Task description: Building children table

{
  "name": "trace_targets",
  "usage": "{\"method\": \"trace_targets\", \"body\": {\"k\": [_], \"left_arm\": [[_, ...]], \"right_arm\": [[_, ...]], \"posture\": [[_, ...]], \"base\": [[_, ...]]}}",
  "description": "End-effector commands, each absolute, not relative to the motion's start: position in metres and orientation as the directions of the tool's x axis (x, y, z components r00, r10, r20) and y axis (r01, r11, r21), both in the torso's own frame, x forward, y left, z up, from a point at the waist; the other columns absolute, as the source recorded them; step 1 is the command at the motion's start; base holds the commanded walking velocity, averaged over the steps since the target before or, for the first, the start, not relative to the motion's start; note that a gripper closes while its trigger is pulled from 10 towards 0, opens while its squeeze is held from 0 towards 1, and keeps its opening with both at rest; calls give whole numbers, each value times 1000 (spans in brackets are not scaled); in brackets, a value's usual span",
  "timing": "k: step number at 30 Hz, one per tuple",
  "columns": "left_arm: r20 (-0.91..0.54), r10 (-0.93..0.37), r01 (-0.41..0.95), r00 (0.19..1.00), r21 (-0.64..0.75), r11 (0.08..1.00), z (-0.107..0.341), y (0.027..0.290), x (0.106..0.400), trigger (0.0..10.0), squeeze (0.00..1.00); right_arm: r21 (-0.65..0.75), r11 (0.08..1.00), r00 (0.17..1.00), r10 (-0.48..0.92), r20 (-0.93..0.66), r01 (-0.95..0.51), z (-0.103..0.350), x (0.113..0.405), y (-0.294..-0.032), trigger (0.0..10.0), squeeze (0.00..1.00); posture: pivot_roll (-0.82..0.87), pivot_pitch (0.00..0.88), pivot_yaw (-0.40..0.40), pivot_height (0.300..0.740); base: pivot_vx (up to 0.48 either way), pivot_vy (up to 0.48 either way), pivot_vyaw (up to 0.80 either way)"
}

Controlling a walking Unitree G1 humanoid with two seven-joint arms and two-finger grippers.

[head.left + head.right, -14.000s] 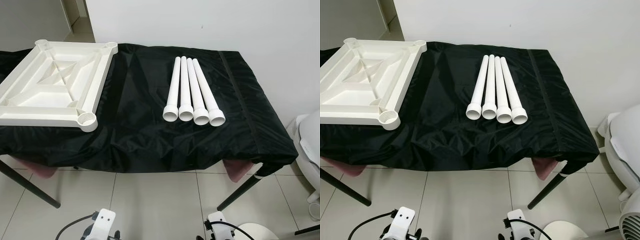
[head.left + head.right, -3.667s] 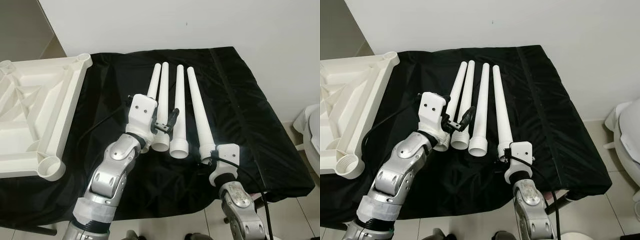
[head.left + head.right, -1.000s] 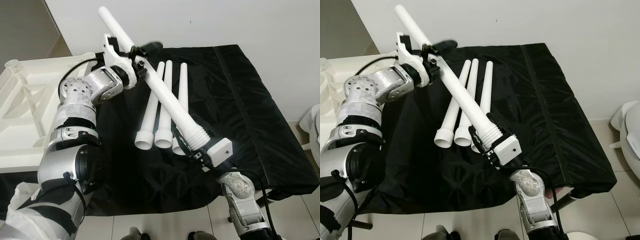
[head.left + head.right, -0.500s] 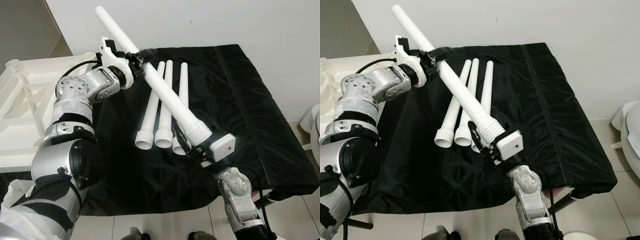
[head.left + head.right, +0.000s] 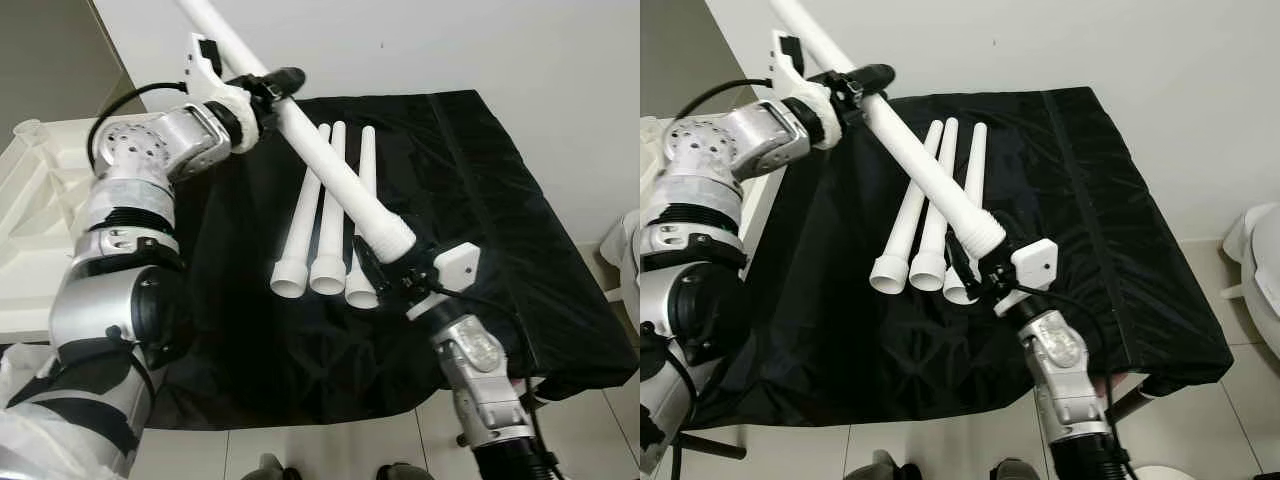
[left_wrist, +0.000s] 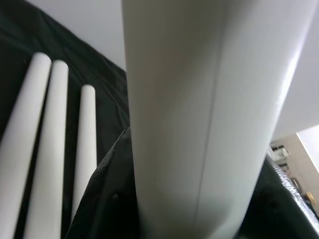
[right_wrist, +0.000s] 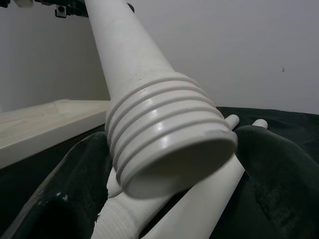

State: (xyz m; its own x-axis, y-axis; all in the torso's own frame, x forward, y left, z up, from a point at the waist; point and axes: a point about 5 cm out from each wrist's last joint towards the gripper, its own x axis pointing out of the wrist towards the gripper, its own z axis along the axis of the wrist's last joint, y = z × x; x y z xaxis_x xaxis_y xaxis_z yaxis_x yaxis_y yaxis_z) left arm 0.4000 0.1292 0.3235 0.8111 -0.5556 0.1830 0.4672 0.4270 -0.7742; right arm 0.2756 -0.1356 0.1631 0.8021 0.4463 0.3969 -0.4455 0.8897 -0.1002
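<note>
I hold a long white table leg (image 5: 330, 170) slanted above the black-draped table (image 5: 490, 200). My left gripper (image 5: 275, 88) is shut on its narrow upper part, high at the back left. The leg's threaded end (image 7: 164, 134) hangs low between the spread fingers (image 7: 75, 194) of my right gripper (image 5: 375, 272), which stands open just under it. Three more white legs (image 5: 325, 215) lie side by side on the cloth beneath. The white upturned tabletop (image 5: 30, 225) lies at the far left, partly hidden by my left arm.
A white wall rises right behind the table. Tiled floor runs along the table's front edge (image 5: 330, 405). A white rounded object (image 5: 625, 245) stands on the floor at the far right. Bare black cloth spreads to the right of the legs.
My left arm has lifted the leg up and back to the left. The threaded end has slid up out of my right gripper, whose fingers have spread.
</note>
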Motion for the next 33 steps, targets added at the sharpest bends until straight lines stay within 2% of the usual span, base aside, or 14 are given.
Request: {"method": "trace_targets", "body": {"k": [1,9,15,21,27,28,33], "left_arm": [[269,-545,539,794,-727,426,338,141,399,10000,0],[286,-478,525,830,-691,498,344,150,403,10000,0],[312,-431,530,847,-567,630,352,151,401,10000,0],[367,-402,541,839,-471,697,363,142,395,10000,0],[425,-367,522,827,-341,782,371,125,384,10000,0],[449,-362,515,817,-286,808,373,114,379,10000,0],[471,-353,502,808,-239,831,374,107,374,10000,0]], "right_arm": [[-61,898,804,419,422,-436,163,271,-145,10000,0],[-103,921,848,386,363,-375,155,270,-154,10000,0],[-179,932,898,354,261,-316,162,280,-165,10000,0],[-209,876,849,475,231,-434,177,282,-154,10000,0],[-283,850,826,510,238,-444,198,292,-146,10000,0],[-306,849,828,507,239,-431,205,300,-141,10000,0],[-296,856,837,495,231,-424,210,306,-137,10000,0]], "posture": [[-169,58,128,740],[-173,73,123,740],[-175,90,125,740],[-172,98,122,740],[-168,101,118,740],[-164,101,116,740],[-162,100,114,740]], "base": [[0,0,0],[0,0,0],[0,0,0],[0,0,0],[0,0,0],[0,0,0],[0,0,0]]}}
